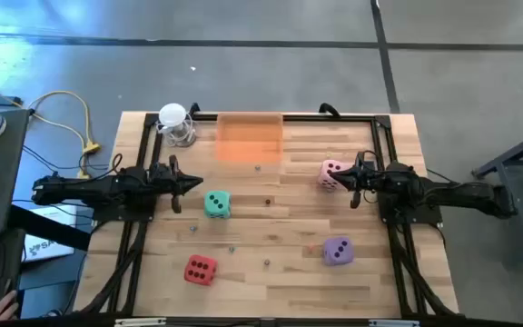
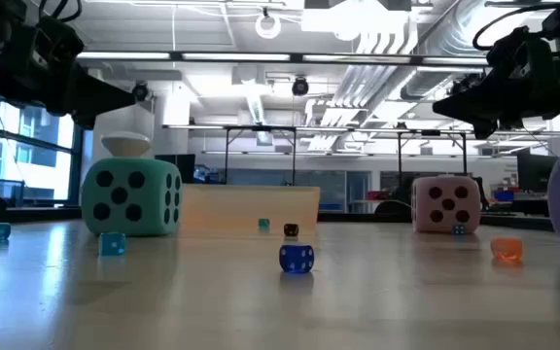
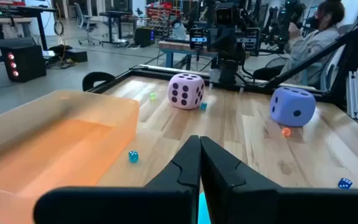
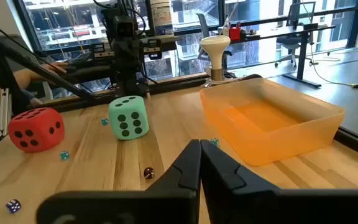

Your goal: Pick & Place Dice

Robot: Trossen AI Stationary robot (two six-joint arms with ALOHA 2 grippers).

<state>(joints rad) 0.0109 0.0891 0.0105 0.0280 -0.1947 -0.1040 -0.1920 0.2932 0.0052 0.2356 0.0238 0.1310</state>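
Four dice rest on the wooden table on their bottom faces. In the high view the teal green die (image 1: pixel 216 204) sits left of the middle, the red die (image 1: pixel 200 269) near the front edge, the purple die (image 1: pixel 337 251) front right and the pink die (image 1: pixel 332 173) on the right. My left gripper (image 1: pixel 185 184) is shut and hovers left of the teal die. My right gripper (image 1: pixel 350 183) is shut too, raised above the table just right of the pink die (image 2: pixel 445 203). Both wrist views show their fingers closed together: left (image 3: pixel 199 158), right (image 4: pixel 200 162).
A shallow translucent orange tray (image 1: pixel 250 138) stands at the far edge, with a white-topped clear object (image 1: pixel 175 123) to its left. Several tiny dice lie scattered on the table, among them a blue one (image 2: pixel 297 258). A dark frame (image 1: pixel 384 127) rims the table. A person (image 3: pixel 316 34) sits beyond the table.
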